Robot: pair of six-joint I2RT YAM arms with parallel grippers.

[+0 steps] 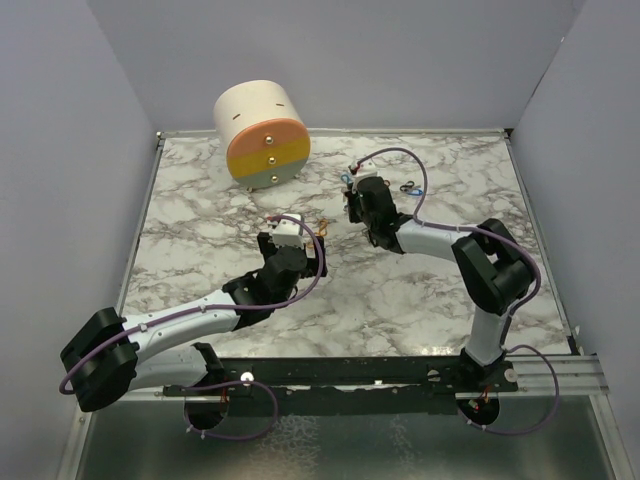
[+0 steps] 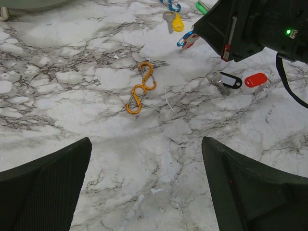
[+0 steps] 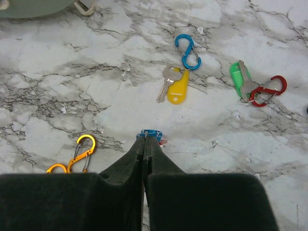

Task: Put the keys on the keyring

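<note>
My right gripper (image 3: 145, 139) is shut on a small blue figure-8 clip (image 3: 149, 133); a red bit peeks out beside it. Ahead on the marble lie a yellow-headed key (image 3: 175, 86), a second blue clip (image 3: 187, 50), and a green-headed key (image 3: 239, 77) hooked to a red clip (image 3: 269, 90). An orange clip pair (image 2: 141, 87) lies between the arms. My left gripper (image 2: 147, 144) hangs open over bare marble, short of the orange clips. A black-headed key (image 2: 230, 80) and a red-headed key (image 2: 255, 79) lie to its right, under the right arm (image 2: 240, 24).
A cream drum with orange and grey bands (image 1: 262, 133) lies on its side at the back left. Grey walls close in the table (image 1: 200, 270) on three sides. The two grippers (image 1: 285, 228) (image 1: 352, 200) are close together near the middle.
</note>
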